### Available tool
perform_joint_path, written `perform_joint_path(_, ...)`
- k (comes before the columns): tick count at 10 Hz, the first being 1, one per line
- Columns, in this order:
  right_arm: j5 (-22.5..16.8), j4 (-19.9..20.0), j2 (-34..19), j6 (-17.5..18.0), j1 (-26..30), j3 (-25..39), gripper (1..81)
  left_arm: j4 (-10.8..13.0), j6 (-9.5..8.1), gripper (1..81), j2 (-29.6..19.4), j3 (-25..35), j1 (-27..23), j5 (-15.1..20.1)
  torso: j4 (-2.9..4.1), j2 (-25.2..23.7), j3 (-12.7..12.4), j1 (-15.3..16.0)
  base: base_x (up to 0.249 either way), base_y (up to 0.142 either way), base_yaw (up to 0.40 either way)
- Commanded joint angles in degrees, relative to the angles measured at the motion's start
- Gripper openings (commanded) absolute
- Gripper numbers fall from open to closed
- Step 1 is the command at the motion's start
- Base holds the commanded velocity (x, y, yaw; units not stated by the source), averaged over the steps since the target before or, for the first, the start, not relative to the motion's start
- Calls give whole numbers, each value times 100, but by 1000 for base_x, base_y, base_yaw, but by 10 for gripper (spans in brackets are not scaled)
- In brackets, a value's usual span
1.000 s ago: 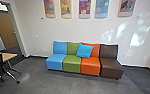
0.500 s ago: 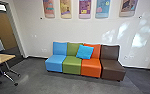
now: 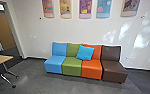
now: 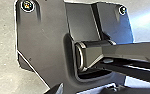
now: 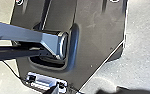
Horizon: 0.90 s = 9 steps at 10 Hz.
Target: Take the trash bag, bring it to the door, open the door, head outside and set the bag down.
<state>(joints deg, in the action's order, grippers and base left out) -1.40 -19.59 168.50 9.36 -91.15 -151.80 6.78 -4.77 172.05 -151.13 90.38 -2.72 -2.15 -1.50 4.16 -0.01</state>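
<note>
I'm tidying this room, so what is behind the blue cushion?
Behind the blue cushion are the green backrest and the orange backrest, both partly showing past its edges. What it covers, including anything tucked there, cannot be seen.

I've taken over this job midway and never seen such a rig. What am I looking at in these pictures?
It's a wheeled robot with two arms. The head picture looks forward and down from high up: a row of seats in blue, green, orange and brown stands by the wall, beneath coloured panels. A bright blue cushion leans where the green and orange seats meet. To the left is part of a table. The other two pictures come from the wrists. The wide dark plate and jointed bar are the robot itself. Whether anything is held, I cannot tell.
</note>
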Motion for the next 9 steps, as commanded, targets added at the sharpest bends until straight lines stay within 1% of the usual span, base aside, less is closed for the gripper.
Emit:
perform_joint_path(1, -308, -36, -59, 4, 189, 11, 811, -19, 2, 811, 6, 30, -148, 342, 0, 0, 0, 1, 140, 0, 0)
perform_joint_path(5, -308, -27, -42, 4, 172, 37, 811, -10, 11, 811, -20, 22, -148, 342, 0, 0, 0, 1, 138, 0, 0)
perform_joint_path(6, -247, -19, -42, 4, 154, 29, 811, -10, 11, 811, -21, 22, -148, 342, 0, 0, 0, 1, 117, 0, 0)
perform_joint_path(7, -185, -19, -42, 4, 145, 28, 811, -19, 11, 811, -21, 22, -148, 342, 0, 0, 0, 1, 86, 0, 0)
perform_joint_path(9, -167, -27, -59, 4, 145, 98, 811, -36, 11, 811, -55, 30, -148, 316, 0, 2, 0, 6, 0, 0, 0)
